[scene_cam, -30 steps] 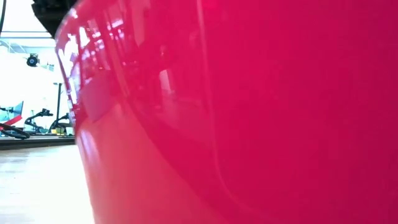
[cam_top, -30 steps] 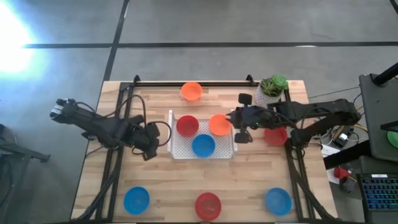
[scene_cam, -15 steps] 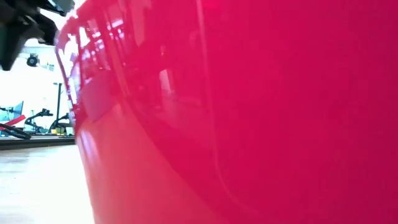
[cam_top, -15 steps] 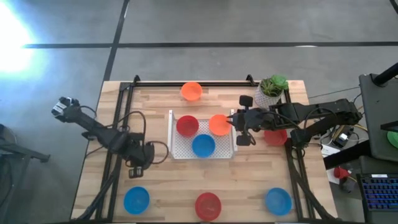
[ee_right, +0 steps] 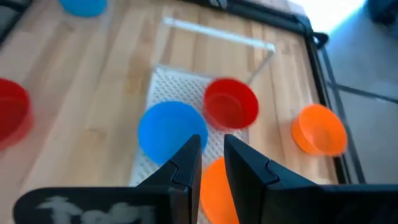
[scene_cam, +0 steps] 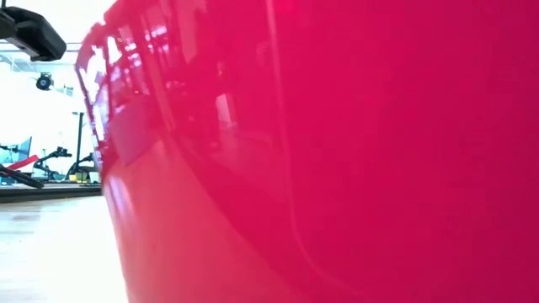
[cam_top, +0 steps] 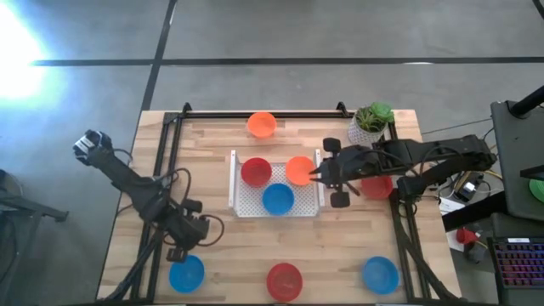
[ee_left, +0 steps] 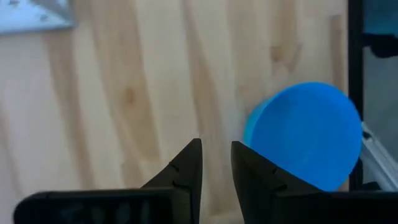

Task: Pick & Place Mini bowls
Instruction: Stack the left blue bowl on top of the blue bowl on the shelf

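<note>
**A:** ok so what's sitting along the near edge of the counter (cam_top: 280, 246) right now?

**B:** three mini bowls in a row: a blue bowl (cam_top: 186, 274) near-left, a red bowl (cam_top: 284, 280) in the middle, and another blue one (cam_top: 380, 274) near-right. The middle red one is sitting so close to the low camera that it's filling nearly that whole view (scene_cam: 337, 151).

**A:** and the left arm?

**B:** the left tool (cam_top: 177, 248) is hovering just beyond the near-left blue bowl, not touching it as far as I can tell. In its wrist view the fingers (ee_left: 186, 177) are sitting narrow, only a slim gap between them, nothing held, and the blue bowl (ee_left: 308, 134) is showing just beside the tips.

**A:** middle of the counter?

**B:** the white perforated tray (cam_top: 255, 204) is lying there with three bowls in it: blue one (cam_top: 278, 198) nearest, red one (cam_top: 255, 172) far-left, orange one (cam_top: 299, 170) far-right. The right tool (cam_top: 327, 174) is reaching in from the right, right at the tray's right edge beside that orange bowl. Its fingers (ee_right: 186, 165) are also sitting narrow and empty in the wrist view.

**A:** anything farther back?

**B:** a red bowl (cam_top: 378, 185) is peeking out under the right arm, right of the tray. Then a green plant in a white pot (cam_top: 370, 121) far-right, and one more orange bowl (cam_top: 262, 125) standing alone by the far edge.
</note>
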`<action>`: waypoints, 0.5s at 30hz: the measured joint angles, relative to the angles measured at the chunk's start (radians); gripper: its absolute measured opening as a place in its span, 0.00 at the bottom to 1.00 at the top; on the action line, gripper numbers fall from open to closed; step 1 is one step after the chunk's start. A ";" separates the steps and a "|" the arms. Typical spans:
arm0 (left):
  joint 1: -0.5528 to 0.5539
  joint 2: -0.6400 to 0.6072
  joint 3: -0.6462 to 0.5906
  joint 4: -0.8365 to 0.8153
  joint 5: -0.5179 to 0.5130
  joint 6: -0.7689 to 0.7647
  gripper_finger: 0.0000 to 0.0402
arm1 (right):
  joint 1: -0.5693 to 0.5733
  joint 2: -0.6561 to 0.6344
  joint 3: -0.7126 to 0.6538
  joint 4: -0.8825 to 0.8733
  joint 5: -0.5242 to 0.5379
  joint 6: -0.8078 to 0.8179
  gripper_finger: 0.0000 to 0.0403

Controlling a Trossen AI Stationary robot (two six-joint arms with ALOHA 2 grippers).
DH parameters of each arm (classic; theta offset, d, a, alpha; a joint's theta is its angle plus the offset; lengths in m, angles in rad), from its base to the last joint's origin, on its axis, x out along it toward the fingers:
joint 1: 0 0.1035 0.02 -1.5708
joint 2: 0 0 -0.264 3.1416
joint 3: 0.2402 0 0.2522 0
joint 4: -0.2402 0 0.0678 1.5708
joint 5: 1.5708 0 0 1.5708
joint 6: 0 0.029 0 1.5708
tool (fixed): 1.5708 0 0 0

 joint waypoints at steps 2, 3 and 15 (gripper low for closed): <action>-0.012 0.000 -0.022 0.058 0.001 0.001 0.19 | 0.000 -0.011 0.002 0.011 -0.006 -0.008 0.16; -0.017 0.000 -0.032 0.079 0.008 0.003 0.19 | 0.000 -0.014 0.002 0.011 -0.005 -0.009 0.16; -0.084 0.000 -0.157 0.165 0.076 0.011 0.19 | 0.000 -0.056 0.005 0.041 -0.002 0.007 0.16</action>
